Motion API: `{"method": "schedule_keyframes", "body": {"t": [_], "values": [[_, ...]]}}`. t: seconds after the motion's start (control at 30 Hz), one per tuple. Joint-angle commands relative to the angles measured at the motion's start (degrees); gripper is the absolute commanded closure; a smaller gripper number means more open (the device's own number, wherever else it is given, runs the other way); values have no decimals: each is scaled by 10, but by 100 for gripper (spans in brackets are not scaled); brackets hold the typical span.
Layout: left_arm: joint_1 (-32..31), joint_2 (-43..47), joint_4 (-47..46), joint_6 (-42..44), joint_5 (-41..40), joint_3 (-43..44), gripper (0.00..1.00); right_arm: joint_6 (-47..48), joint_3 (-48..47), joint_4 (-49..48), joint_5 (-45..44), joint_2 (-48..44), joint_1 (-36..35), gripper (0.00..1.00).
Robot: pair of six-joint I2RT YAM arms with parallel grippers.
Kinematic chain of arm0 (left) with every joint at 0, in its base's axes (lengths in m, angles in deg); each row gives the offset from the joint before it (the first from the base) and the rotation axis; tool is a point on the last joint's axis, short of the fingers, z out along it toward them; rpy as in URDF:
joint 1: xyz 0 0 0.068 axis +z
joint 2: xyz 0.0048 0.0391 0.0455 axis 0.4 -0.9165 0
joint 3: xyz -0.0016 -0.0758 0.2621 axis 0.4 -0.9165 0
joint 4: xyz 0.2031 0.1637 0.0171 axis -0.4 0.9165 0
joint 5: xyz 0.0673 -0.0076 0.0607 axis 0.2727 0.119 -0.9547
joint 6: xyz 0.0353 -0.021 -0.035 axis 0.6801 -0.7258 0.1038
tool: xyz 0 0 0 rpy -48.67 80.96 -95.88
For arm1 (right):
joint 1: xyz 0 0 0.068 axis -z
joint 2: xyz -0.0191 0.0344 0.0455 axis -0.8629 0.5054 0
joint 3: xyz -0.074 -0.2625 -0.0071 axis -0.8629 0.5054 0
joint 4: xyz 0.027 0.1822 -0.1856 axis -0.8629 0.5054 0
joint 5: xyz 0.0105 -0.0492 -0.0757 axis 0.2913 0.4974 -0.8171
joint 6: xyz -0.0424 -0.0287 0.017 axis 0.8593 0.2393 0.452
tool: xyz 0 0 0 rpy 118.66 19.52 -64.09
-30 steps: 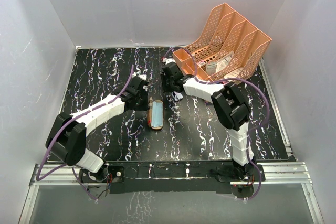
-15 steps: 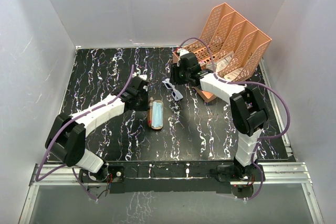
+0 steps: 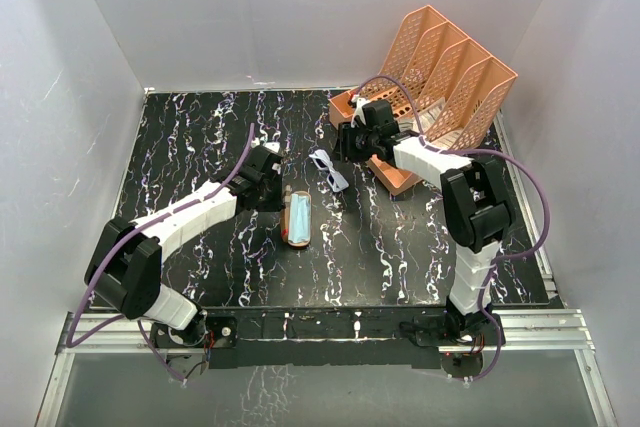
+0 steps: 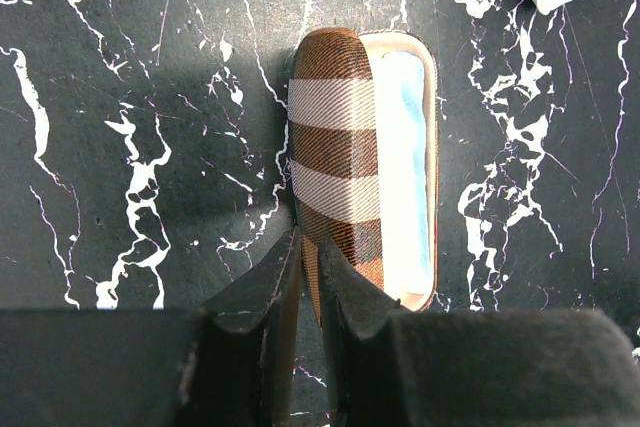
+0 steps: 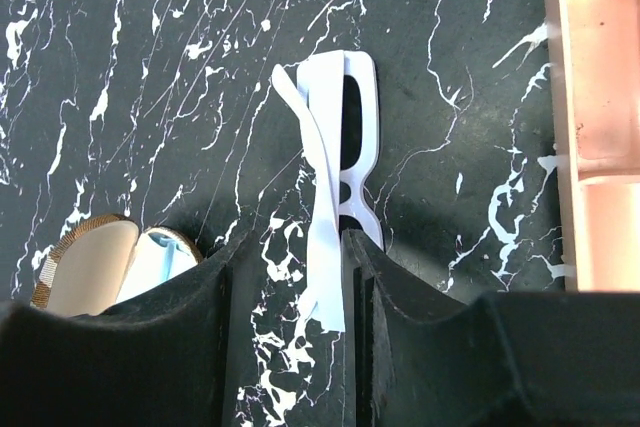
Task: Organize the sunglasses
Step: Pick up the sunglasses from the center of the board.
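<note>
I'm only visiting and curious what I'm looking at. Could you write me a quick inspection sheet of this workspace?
Surface: black table with white veins.
Job's things: sunglasses lie on the table, held by nothing.
Clutter: open plaid case with a blue cloth inside; orange rack at back right, contents unclear.
Grippers: left gripper is shut and empty above the case; right gripper is open near the sunglasses.
Cables: purple cables run along both arms.
Surroundings: white walls on three sides.

white-black arms [image 3: 190, 212], purple cables [image 3: 250, 137]
</note>
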Motion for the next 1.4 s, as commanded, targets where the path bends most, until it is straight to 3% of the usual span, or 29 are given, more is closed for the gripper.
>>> {"method": "schedule_keyframes", "body": {"t": [0.0, 1.37], "values": [[-4, 26, 7, -1, 0, -4, 88, -4, 3, -46, 52, 4, 17, 63], [-5, 22, 8, -4, 1, -6, 88, -11, -20, -64, 79, 82, 13, 59]]}}
